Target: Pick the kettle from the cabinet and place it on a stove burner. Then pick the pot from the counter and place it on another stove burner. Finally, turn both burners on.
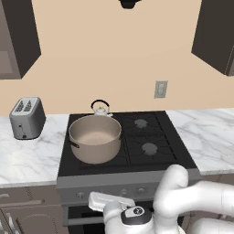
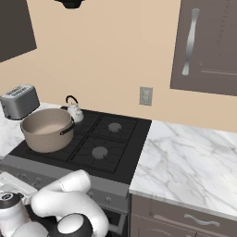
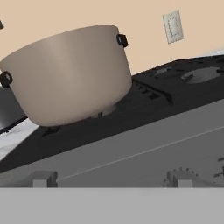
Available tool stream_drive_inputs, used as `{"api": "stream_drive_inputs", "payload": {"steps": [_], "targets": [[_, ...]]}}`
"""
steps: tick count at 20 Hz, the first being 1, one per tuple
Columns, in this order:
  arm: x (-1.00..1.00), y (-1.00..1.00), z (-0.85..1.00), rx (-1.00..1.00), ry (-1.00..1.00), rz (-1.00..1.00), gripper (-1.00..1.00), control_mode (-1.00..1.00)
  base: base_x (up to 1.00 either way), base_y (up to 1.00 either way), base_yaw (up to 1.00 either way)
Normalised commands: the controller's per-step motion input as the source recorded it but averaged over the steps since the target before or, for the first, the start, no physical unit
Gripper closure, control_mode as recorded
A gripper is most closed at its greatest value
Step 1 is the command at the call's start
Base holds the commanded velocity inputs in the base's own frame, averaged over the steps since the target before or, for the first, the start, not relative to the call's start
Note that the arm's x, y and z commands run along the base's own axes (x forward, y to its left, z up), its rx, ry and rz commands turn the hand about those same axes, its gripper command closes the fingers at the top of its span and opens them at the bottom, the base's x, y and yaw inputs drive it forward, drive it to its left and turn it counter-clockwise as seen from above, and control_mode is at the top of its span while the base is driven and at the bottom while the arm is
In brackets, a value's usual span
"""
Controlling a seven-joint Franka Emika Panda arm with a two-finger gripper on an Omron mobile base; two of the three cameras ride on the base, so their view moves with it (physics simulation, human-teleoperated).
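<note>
Looking at left base view: pot (image 1: 95, 138) sits on front-left burner of black cooktop (image 1: 157, 160), tan, dark side handles. Kettle (image 1: 100, 109) just behind it on rear-left burner, mostly hidden by pot rim, black arched handle up. Two right burners (image 1: 149, 147) bare. Toaster (image 1: 27, 117) on marble counter (image 1: 27, 157) left of stove, well apart from pot. Wall outlet (image 1: 160, 89) above rear right of cooktop. White arm low in front of stove, hand (image 1: 111, 201) at control-panel level, below cooktop edge; fingers not visible here.

Right base view: same layout from other side. Pot (image 2: 47, 129) front-left, kettle (image 2: 74, 111) behind and touching or nearly so, cannot tell which. Cabinet (image 2: 208, 44) upper right, door shut, wavy silver handle (image 2: 189, 41). Counter (image 2: 190, 162) right of stove.

Hand view: tilted. Pot (image 3: 70, 74) on grate above, stove front panel close, two fingertips (image 3: 43, 178) at bottom edge. Fingertips seen at bottom left and right; gripper spread wide, holding nothing.
</note>
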Motion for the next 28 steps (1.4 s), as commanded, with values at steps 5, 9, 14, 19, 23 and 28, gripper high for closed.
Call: {"api": "stream_drive_inputs", "payload": {"steps": [5,9,14,19,23,28], "targets": [[0.14,0.00,-0.20,-0.02,-0.03,0.00,-1.00,-1.00,0.00,0.00,0.00],[0.12,0.00,-0.17,-0.01,-0.04,0.00,-1.00,-1.00,0.00,0.00,0.00],[0.09,0.00,-0.15,-0.01,-0.04,0.00,-1.00,-1.00,0.00,0.00,0.00],[0.03,0.00,-0.21,-0.01,-0.05,0.00,-1.00,-1.00,0.00,0.00,0.00],[0.00,0.03,-0.17,0.00,-0.02,0.00,-1.00,-1.00,0.00,0.00,0.00],[0.00,0.02,-0.11,0.00,0.00,0.00,-1.00,-1.00,0.00,0.00,0.00]]}}
